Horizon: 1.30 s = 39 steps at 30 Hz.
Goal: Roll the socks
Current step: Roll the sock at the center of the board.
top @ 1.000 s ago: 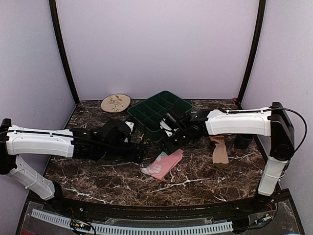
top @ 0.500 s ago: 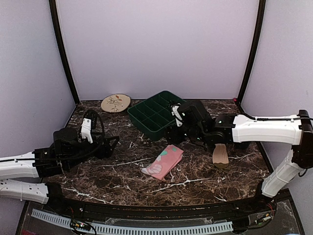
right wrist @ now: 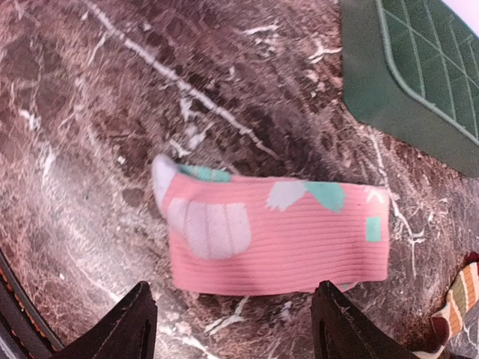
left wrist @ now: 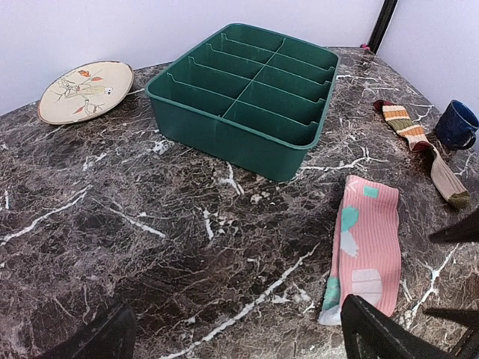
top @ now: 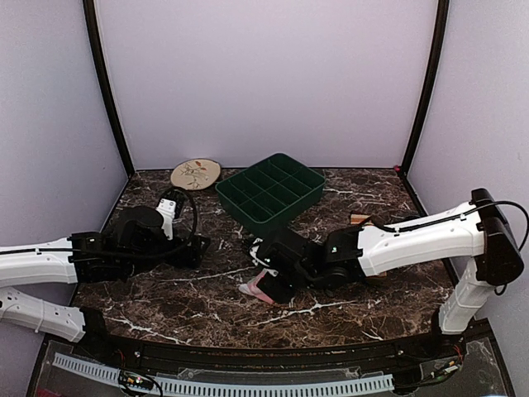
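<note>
Hovering open, right gripper (right wrist: 233, 289) hides most of the pink sock (right wrist: 275, 239) from above. Left gripper (left wrist: 236, 307) gapes; tan sock (top: 360, 219) barely shows.

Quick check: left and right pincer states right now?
Left pincer: open, holding nothing.
Right pincer: open, holding nothing, over the pink sock.

Pretty sure this is a robotics lab test cell, not anyone's home. Plain lavender panels (top: 264, 74) box it in on three sides, with black posts (top: 106, 83) at the corners. Two white-and-black arms, left arm (top: 41, 265) and right arm (top: 421, 236), sit at the front of a marble-look desk (top: 165, 289), with a slotted cable duct (top: 223, 385) along the near edge. The plate (top: 196, 174), green divider tray (top: 271, 190), mug (left wrist: 455, 125) and pink sock (left wrist: 367, 239) read as props.
</note>
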Each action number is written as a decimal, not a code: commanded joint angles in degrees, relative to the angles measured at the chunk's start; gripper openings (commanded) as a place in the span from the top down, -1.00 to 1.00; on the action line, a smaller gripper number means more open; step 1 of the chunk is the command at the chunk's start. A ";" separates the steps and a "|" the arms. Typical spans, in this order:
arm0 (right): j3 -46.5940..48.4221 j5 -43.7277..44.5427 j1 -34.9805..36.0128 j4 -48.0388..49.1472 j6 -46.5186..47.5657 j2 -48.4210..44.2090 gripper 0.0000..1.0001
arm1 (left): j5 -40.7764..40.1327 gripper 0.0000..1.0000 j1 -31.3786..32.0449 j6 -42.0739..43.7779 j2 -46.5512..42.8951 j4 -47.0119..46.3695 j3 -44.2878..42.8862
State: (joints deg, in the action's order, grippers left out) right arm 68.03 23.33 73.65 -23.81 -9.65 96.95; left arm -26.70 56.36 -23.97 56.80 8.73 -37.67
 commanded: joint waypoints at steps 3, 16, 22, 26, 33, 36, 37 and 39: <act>5.55 4.70 5.56 -7.66 -0.27 6.79 -0.44 | 0.23 -0.95 -0.20 -1.86 -0.70 5.61 -2.13; 19.05 8.56 5.81 -16.12 0.75 21.75 -0.67 | 3.36 -0.95 -0.28 -1.48 -7.73 9.00 0.46; 20.81 8.99 3.77 -18.77 -0.17 23.76 -0.67 | 1.97 -0.94 -0.28 -0.70 -10.77 10.14 1.25; 20.25 9.35 2.79 -20.24 -0.04 23.19 -0.66 | 1.18 -0.94 -0.28 -0.16 -11.84 10.16 1.80; 18.47 6.26 0.99 -21.09 2.98 23.00 -0.63 | 0.24 -0.94 -0.34 0.56 -11.97 10.00 1.81; 17.84 5.27 0.59 -21.40 3.80 22.99 -0.60 | -0.13 -0.93 -0.37 0.60 -12.00 9.58 1.82; 17.53 5.03 0.55 -21.49 4.03 22.94 -0.58 | -0.14 -0.93 -0.37 0.74 -11.98 9.43 1.81; 16.76 4.26 0.49 -21.70 4.40 22.94 -0.55 | -0.28 -0.93 -0.46 0.81 -11.84 9.04 1.72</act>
State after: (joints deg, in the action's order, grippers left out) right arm 86.87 29.52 74.65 -43.44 -6.79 120.20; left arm -25.74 56.36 -24.10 45.60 17.72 -36.77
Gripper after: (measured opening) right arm 0.787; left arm 0.967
